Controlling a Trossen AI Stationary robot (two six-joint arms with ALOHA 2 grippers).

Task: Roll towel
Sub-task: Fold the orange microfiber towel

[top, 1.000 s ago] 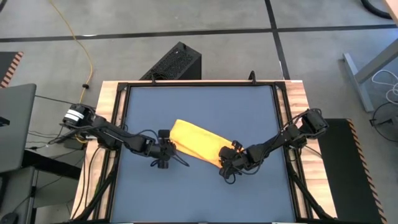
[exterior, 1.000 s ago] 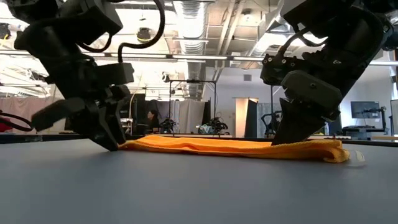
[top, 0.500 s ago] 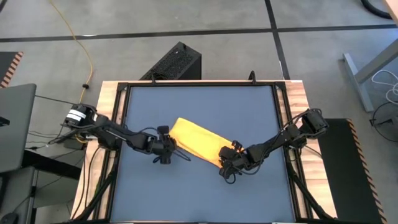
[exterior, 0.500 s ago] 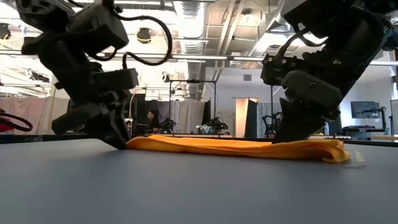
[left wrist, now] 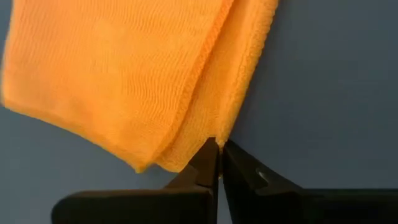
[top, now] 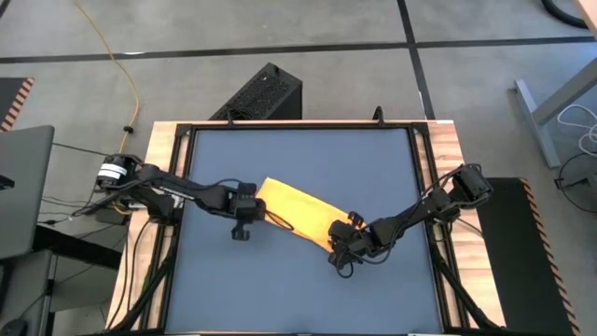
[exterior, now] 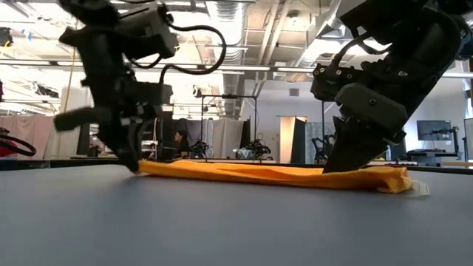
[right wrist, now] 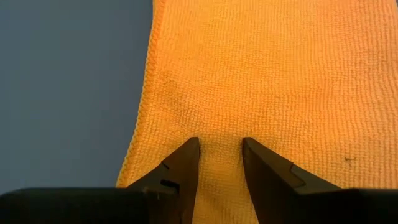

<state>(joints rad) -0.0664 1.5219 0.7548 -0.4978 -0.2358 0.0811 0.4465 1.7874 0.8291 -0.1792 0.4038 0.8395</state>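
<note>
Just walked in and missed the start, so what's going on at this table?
Two robot arms are working on a yellow towel lying folded flat on the blue table. The left gripper has shut on the towel's edge at one end. The right gripper is at the other end, its open fingers pressed down on the cloth. Nothing is rolled yet; the towel still lies as a long flat strip.

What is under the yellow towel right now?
The towel lies folded flat on the dark blue tabletop; only table shows around it. The cloth covers whatever might lie beneath.
</note>
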